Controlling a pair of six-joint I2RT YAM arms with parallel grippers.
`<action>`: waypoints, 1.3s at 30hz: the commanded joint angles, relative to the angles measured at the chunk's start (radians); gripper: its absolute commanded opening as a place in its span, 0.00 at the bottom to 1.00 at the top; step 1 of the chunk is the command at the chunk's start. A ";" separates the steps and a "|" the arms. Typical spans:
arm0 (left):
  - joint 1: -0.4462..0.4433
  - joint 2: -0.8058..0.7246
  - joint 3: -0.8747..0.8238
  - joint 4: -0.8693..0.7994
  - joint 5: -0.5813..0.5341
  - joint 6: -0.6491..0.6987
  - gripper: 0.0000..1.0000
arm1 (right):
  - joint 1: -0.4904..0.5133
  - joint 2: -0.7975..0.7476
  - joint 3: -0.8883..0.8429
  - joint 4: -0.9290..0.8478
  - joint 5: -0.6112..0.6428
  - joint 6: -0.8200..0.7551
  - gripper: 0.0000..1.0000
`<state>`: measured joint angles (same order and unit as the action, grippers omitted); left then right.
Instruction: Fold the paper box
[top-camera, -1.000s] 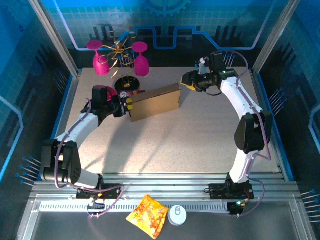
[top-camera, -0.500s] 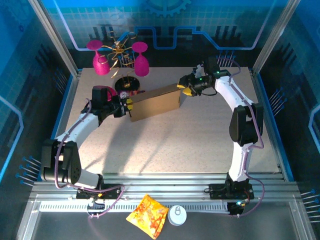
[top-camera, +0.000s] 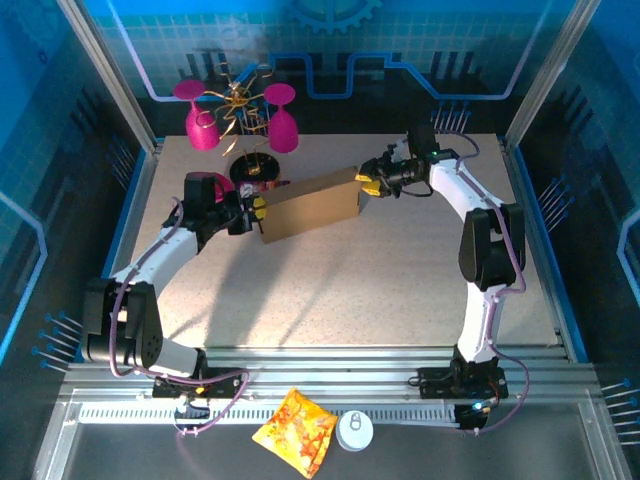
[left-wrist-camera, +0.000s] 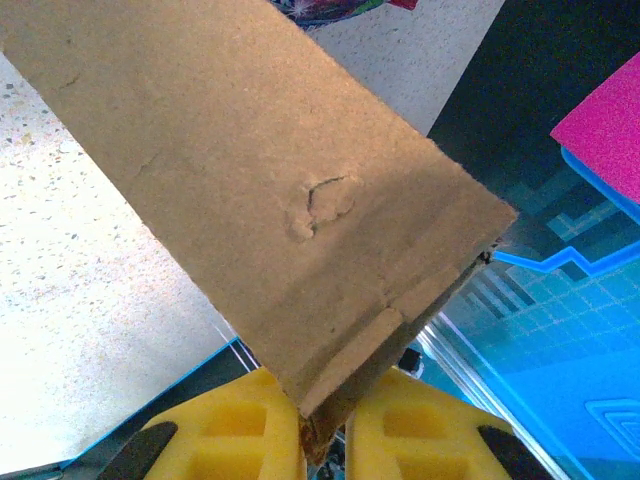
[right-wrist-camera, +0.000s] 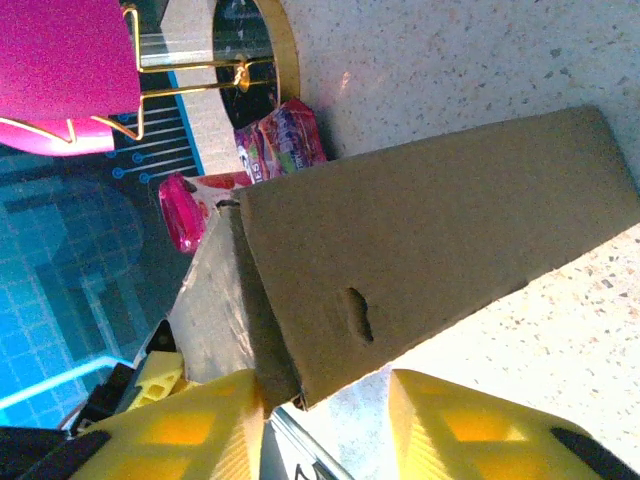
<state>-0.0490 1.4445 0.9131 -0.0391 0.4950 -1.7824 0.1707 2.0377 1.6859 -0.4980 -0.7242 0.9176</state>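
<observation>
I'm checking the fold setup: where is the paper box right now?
Top view: the paper box spans the rear middle of the table, its left end pinched by the left claw, the right claw straddling its right corner.

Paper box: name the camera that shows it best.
Top external: the whole paper box shows, pinched by the left gripper, its other end at the right gripper. Each wrist view gives one end close up.

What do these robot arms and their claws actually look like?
Both arms are slim white tubes with black joints, trailing thin purple cables. The left gripper and right gripper are black, each ending in two chunky yellow fingers.
</observation>
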 joint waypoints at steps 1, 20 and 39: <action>-0.003 0.017 -0.030 -0.039 -0.006 -0.013 0.13 | -0.015 0.012 -0.026 0.058 -0.019 0.060 0.31; -0.008 -0.004 -0.023 -0.036 0.017 0.018 0.12 | -0.052 -0.147 -0.156 0.258 -0.013 0.092 0.39; -0.192 -0.540 -0.567 0.000 -0.057 -0.007 0.62 | -0.081 -0.570 -0.504 0.290 0.335 -0.153 0.59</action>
<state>-0.2405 0.9741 0.3912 -0.0063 0.4713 -1.7466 0.0971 1.5139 1.1893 -0.1776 -0.4984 0.8169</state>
